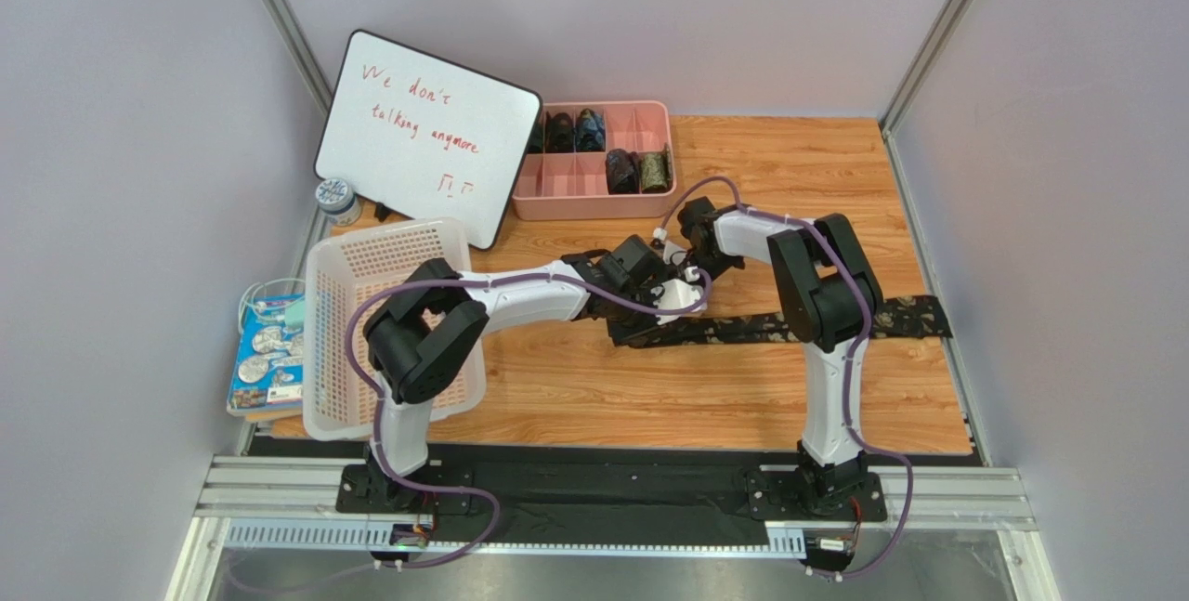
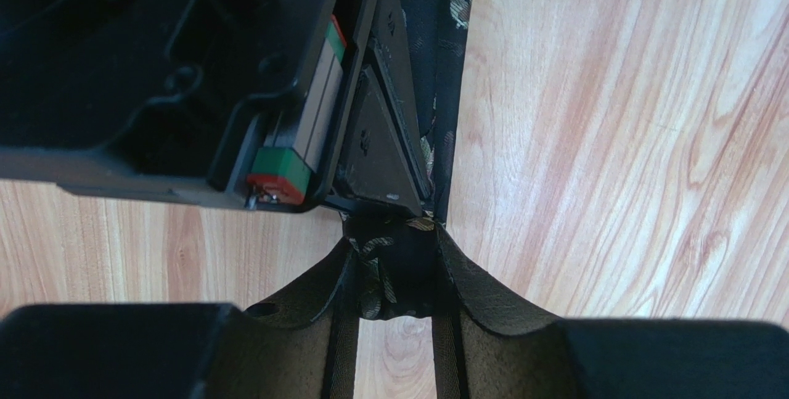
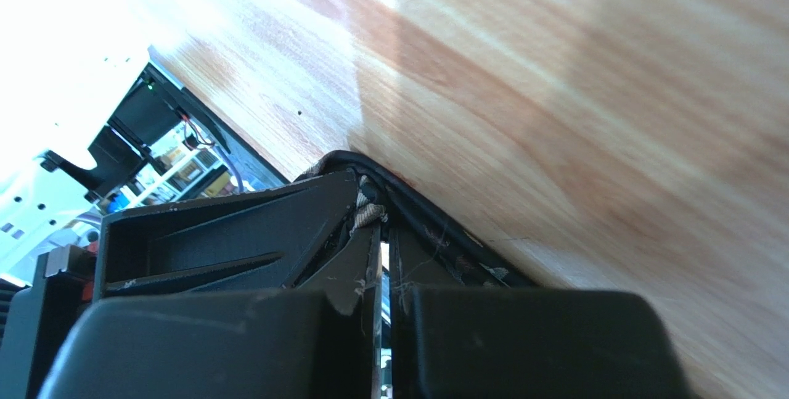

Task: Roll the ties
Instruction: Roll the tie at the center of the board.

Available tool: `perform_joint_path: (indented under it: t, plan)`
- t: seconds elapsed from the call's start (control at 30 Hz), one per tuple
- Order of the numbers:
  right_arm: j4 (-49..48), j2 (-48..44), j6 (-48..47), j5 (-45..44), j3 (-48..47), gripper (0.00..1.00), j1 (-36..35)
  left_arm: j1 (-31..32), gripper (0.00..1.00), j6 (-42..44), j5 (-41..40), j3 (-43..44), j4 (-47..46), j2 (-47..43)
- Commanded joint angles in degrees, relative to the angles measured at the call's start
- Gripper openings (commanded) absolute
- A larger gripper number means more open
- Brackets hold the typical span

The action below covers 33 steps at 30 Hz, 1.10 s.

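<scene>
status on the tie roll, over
Left gripper clamps tie end, right gripper shut on it. Tie lies mostly flat. Basket and tray stand clear.

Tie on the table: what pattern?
Black tie with small olive-gold leaf-like motifs, best in left wrist view.

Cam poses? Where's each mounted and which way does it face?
Top external: above and behind the bases, facing down on the wooden table; both arms whole, left hand and right hand meeting at the necktie.
Left wrist: looks down along its own fingers closed on the necktie's end; right hand ahead.
Right wrist: low, skimming the wood past its shut fingers.
Shared: necktie and wood in all three; right hand in top and left wrist.
</scene>
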<state>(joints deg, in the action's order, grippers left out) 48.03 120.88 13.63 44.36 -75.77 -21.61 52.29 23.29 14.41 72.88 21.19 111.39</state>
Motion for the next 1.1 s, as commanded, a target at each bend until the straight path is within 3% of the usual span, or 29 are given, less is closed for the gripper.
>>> perform_joint_path:
  t: [0.0,0.1,0.23,0.63,1.07]
  plan:
    - [-5.2,1.6,-4.0,-3.8,3.0,0.05,-4.9,2.2,0.03,4.1,0.9,-0.8,8.6,6.6]
    - [-4.4,1.2,-5.1,-1.6,2.9,0.18,-4.2,2.8,0.02,4.9,0.1,1.9,11.9,8.0]
    - [-1.6,0.3,-6.8,-0.9,1.2,0.25,-3.1,2.9,0.02,4.8,-0.2,5.2,15.8,11.0]
    - [5.6,-3.1,-12.2,1.9,-0.3,0.3,1.8,3.6,0.01,5.6,-1.6,9.0,21.0,14.4]
    - [5.7,-6.8,-12.7,10.6,2.5,0.35,6.8,3.7,0.0,6.1,-1.4,10.3,22.8,15.5]
